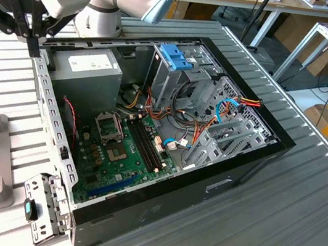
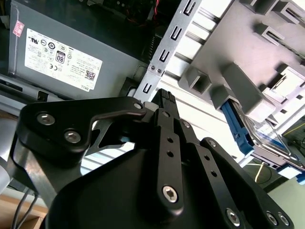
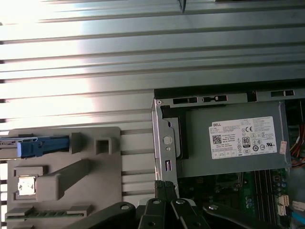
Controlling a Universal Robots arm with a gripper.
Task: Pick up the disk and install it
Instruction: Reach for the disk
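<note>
One disk [image 2: 268, 137] on grey fixture [image 2: 248, 47]

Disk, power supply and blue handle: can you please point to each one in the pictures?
disk [image 2: 268, 138]: second wrist view, on its silver top face.
power supply [image 3: 236, 138]: first wrist view, on its white sticker.
blue handle [image 1: 176, 56]: exterior view, on its flat top.

Fixture blocks [image 2: 243, 88] just beside disk [image 2: 263, 132]
</note>
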